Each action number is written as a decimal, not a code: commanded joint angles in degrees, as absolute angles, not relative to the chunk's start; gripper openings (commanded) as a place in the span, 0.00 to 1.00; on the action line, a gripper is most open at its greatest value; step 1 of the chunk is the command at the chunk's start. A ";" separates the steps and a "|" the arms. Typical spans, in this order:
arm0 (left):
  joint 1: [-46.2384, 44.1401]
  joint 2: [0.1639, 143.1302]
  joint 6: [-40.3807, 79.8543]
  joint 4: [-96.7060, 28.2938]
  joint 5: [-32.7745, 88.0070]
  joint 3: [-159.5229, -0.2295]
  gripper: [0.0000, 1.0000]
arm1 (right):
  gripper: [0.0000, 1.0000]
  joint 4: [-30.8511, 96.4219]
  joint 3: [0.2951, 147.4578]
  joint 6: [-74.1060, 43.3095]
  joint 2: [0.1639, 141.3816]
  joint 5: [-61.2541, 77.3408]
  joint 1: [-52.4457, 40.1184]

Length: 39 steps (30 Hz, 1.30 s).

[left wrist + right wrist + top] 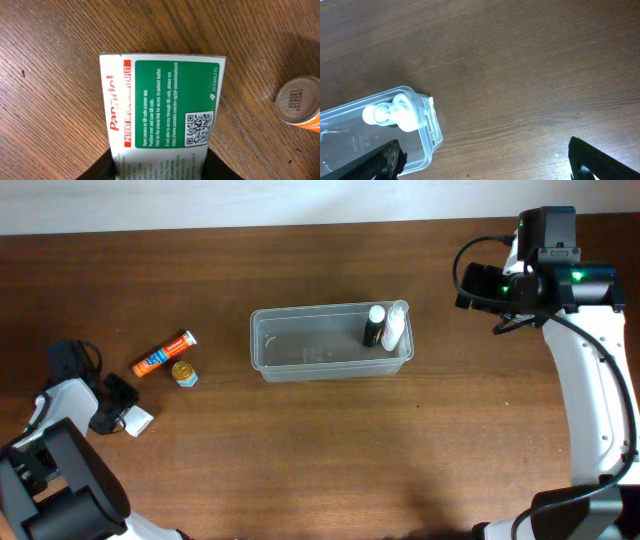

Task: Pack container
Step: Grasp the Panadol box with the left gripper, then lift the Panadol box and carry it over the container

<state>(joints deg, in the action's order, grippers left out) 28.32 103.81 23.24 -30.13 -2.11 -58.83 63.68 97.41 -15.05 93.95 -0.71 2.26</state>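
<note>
The clear plastic container (330, 343) stands mid-table. A black bottle (373, 326) and a white bottle (394, 326) stand in its right end. The container's corner (427, 135) and the white bottle (395, 114) also show in the right wrist view. My left gripper (118, 412) at the far left is shut on a white and green Panadol box (162, 107), which lies on the table (300, 460). An orange tube (164, 353) and a small yellow-capped jar (184, 373) lie right of it. My right gripper (485, 160) is open and empty, right of the container.
The orange tube's bottom end (299, 102) lies close to the right of the box in the left wrist view. The table's far edge runs along the top of the overhead view.
</note>
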 commanded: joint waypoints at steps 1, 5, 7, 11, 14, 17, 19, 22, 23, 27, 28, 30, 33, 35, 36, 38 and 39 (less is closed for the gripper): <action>28.51 105.56 23.00 -30.65 -0.51 -58.24 0.36 | 0.98 63.68 97.67 -15.53 94.02 -0.47 2.28; 28.51 105.41 22.33 -30.96 1.69 -58.85 0.36 | 0.98 63.68 97.67 -15.53 94.02 -0.49 2.28; 28.51 105.30 22.13 -32.23 2.79 -60.10 0.36 | 0.98 63.68 97.67 -15.51 94.02 -0.49 2.28; 28.51 105.08 21.45 -36.47 6.39 -64.99 0.33 | 0.98 63.68 97.67 -15.53 94.02 -0.49 2.28; 28.51 104.97 16.67 -39.33 13.50 -70.06 0.31 | 0.99 63.68 97.67 -15.51 94.02 -0.49 2.28; 28.12 104.86 12.21 -44.80 21.06 -78.56 0.31 | 0.98 63.68 97.67 -15.51 94.02 -0.47 2.28; 27.27 104.86 10.11 -47.68 23.53 -82.89 0.31 | 0.98 63.68 97.67 -15.53 94.02 -0.47 2.28; 24.69 104.86 6.48 -51.99 26.39 -89.34 0.31 | 0.98 63.68 97.67 -15.51 94.02 -0.49 2.28; 23.53 104.86 5.85 -53.17 26.37 -91.24 0.31 | 0.98 63.68 97.67 -15.53 94.02 -0.49 2.28; 16.80 104.86 1.08 -55.94 26.33 -98.00 0.31 | 0.98 63.68 97.67 -15.53 94.02 -0.49 2.28; 14.76 104.86 -0.38 -56.07 26.15 -99.33 0.32 | 0.98 63.68 97.67 -15.53 94.02 -0.47 2.28; 10.39 104.86 -2.90 -55.96 25.02 -101.45 0.32 | 0.98 63.68 97.67 -15.53 94.02 -0.47 2.28; 2.83 104.86 -5.61 -54.78 20.10 -103.50 0.32 | 0.98 63.68 97.67 -15.53 94.02 -0.47 2.28; -1.72 104.86 -7.57 -53.28 16.36 -103.72 0.32 | 0.98 63.68 97.67 -15.51 94.02 -0.49 2.28; -4.32 104.88 -8.62 -52.38 14.00 -103.72 0.32 | 0.98 63.68 97.67 -15.51 94.02 -0.47 2.28; -9.17 104.90 -10.48 -50.85 9.50 -103.72 0.32 | 0.98 63.68 97.67 -15.51 94.02 -0.49 2.28; -11.16 104.92 -11.27 -50.11 7.57 -103.72 0.32 | 0.98 63.68 97.67 -15.53 94.02 -0.47 2.28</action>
